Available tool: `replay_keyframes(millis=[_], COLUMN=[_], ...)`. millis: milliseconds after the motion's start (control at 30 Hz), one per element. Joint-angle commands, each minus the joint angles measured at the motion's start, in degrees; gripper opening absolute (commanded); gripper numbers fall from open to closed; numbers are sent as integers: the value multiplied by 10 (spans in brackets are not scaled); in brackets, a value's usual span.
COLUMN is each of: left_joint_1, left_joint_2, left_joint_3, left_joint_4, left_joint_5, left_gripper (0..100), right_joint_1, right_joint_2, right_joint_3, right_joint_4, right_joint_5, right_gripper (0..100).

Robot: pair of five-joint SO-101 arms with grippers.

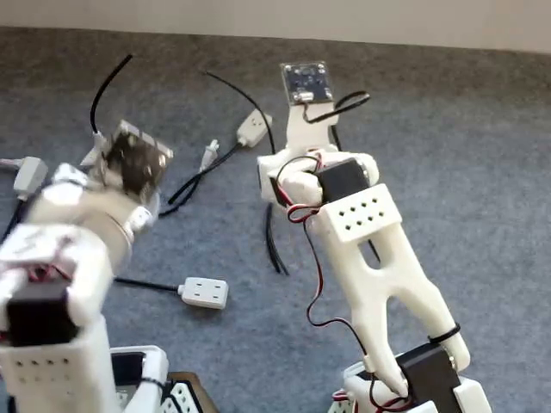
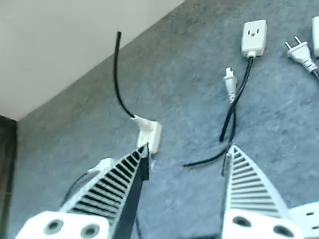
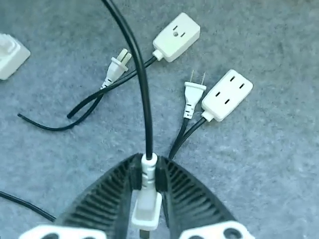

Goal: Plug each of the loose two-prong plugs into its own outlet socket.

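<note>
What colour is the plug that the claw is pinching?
The plug is white, on a black cord; the right wrist view shows it best.

I am working in soft, even daylight, and only the far edge of the grey carpet [image 1: 482,155] looks dim. In the high view the carpet darkens to a duller band just under the pale wall [image 1: 413,17]. Shadows are weak. In the right wrist view the loose plug [image 3: 192,94] throws hardly any, just a thin soft edge beside it. White plastic runs bright, but the held plug [image 3: 146,209] in the right gripper [image 3: 148,160] still shows its ridges. In the left wrist view the gripper's white plastic is the brightest patch.
</note>
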Motion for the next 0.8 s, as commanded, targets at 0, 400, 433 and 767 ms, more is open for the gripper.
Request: replay_keyframes(millis=[0,400,433,767], left_joint_1=[36,116,116,114], left_joint_2=[-119,-356,-361,-368], left_joint_3=[193,401,412,455], left_joint_4=[-98,-142,-142,-180], left_joint_5=[48,154,154,154], left_gripper=[263,341,341,341], right_joint_1=[0,-132,-140,-174], right_joint_2=[-6,-11,-11,-155], right_joint_3=[-25,105,111,118], right_joint_4=[-21,-181,-181,-77], right_joint_5=[-36,-35,-27,8], right_gripper=[5,5,5,5])
